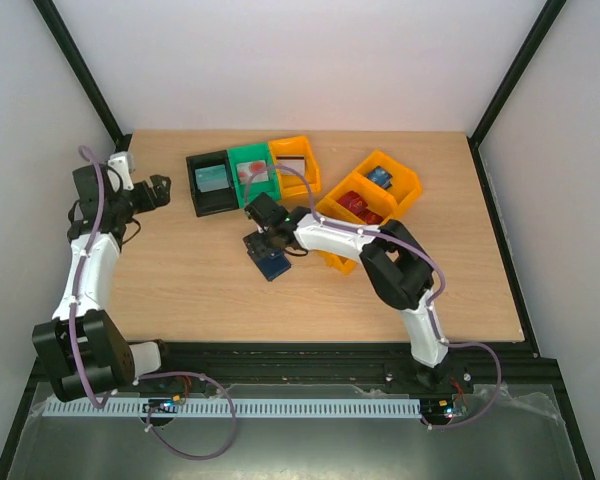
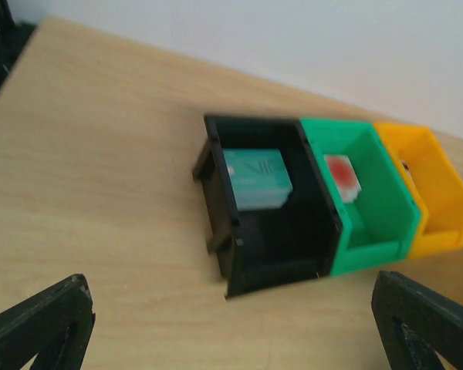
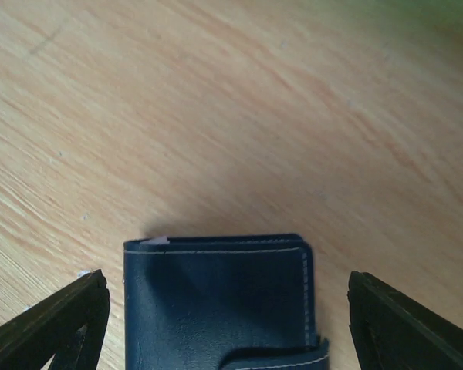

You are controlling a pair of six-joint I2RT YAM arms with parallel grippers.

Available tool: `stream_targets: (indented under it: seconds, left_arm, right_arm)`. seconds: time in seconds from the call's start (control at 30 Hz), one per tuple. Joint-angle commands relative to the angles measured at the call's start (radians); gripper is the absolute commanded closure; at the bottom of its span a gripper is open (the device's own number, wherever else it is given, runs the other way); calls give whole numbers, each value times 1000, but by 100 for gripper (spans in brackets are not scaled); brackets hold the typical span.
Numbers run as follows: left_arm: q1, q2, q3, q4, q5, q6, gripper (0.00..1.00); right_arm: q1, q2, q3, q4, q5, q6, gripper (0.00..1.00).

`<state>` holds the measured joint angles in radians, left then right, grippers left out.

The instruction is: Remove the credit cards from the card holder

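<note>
Right hand: fingers spread wide, one on each side of the card holder, with a gap on both sides. It touches nothing and holds nothing.

Left hand: fingers fully spread and empty. It hangs over bare wood at the 9 o'clock side of the surface and faces the bins.

Surface: light wood grain. White walls stand on three sides, with black frame posts in the corners.

Three bins sit in a row touching at 12 o'clock:
- The black bin holds a teal card.
- The green bin holds a white card with a red mark.
- The orange bin has contents too blurred to name.

A second, darker orange pair of bins is at 2 o'clock. One compartment has something red and the other something blue. Both are too small to tell whether they are cards.

Card holder: lies flat near the centre of the surface, at 6 o'clock from the green bin. It is folded, navy side up, with the stitched edge showing. In the right wrist view its closing tab is at 5 o'clock and a pale sliver pokes out at its 11 o'clock corner. It sits directly between the right fingers and is well apart from the left hand, which is off at its 10 o'clock in the top view.
</note>
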<state>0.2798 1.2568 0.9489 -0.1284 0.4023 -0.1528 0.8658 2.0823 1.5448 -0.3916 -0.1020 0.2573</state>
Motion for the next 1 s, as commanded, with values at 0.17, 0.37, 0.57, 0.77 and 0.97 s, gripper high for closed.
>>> stream_targets:
  seconds: [0.17,0.37,0.57,0.77,0.97]
  left_arm:
    - [-53,-13,12,-273,151,-56,1]
    - [-128,-11,-64,-244,176,-144,3]
    - [-139,-75,-259,-99,286,-259,4]
    - [-140,-71,-413,55,365,-419,8]
    - [-142,-65,-486,130,328,-455,10]
  right_arm:
    - [11,91,89,-211,48,1,18]
    - [11,161,132,-178,-55,10,23]
    - [12,200,164,-168,-66,48,31]
    - [12,209,159,-148,-111,81,56]
    - [7,167,132,-68,-198,132,78]
